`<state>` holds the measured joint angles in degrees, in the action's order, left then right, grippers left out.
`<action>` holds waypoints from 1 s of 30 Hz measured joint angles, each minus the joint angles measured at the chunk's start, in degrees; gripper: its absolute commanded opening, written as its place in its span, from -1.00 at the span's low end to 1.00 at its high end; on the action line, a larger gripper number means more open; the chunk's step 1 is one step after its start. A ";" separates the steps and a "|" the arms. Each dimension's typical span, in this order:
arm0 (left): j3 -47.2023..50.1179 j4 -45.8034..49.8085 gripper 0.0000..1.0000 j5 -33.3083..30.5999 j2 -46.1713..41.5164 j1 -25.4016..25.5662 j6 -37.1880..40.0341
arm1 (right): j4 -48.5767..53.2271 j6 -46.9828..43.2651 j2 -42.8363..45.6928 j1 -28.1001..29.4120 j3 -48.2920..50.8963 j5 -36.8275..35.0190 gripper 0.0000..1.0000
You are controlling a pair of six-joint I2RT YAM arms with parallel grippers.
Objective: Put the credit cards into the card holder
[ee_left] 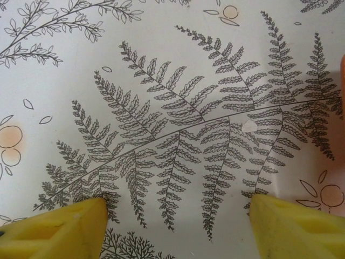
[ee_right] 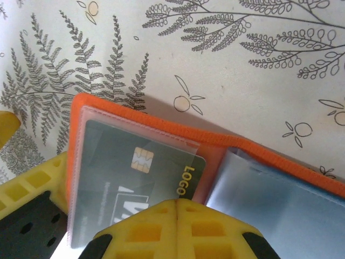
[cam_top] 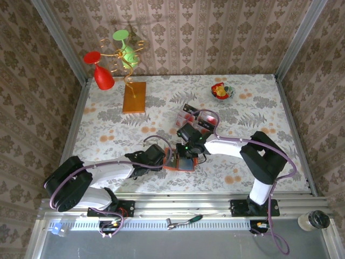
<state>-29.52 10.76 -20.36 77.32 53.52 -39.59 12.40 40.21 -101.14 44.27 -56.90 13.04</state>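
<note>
The card holder (ee_right: 161, 127) lies open on the table (cam_top: 108, 135), near its 6 o'clock edge, grey-blue lining up. A dark credit card (ee_right: 108, 162) with a chip sits inside its clear left sleeve. The right claw (ee_right: 178, 208) is closed tight, tips together on that card's near edge; I cannot tell if it pinches the card. The left claw (ee_left: 178, 202) stands wide open and empty over the fern-print cloth, at 9 o'clock of the holder. More credit cards (cam_top: 197, 114) lie at 1 o'clock of it.
</note>
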 measured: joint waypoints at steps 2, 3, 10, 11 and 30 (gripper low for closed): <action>0.00 -0.13 0.44 0.00 0.04 0.00 0.00 | -0.04 0.00 -0.68 0.00 -0.17 0.02 -1.00; -0.02 -0.20 0.44 0.02 0.15 0.02 0.00 | -0.17 0.00 -1.01 0.00 -0.20 0.02 -1.00; -0.04 -0.37 0.43 0.02 0.61 0.02 0.00 | -0.57 0.04 -1.81 0.00 -0.39 0.22 -1.00; -0.04 -0.37 0.44 0.00 0.61 0.02 0.00 | -0.57 0.04 -1.81 0.00 -0.39 0.22 -1.00; -0.04 3.39 0.44 -0.59 -3.82 -1.42 -0.28 | -0.61 0.26 -1.95 -0.28 -1.16 0.66 -1.00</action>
<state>-29.56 14.15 -20.95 73.49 52.10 -39.88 11.79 40.47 -103.09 43.99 -58.06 13.69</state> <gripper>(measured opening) 0.719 0.067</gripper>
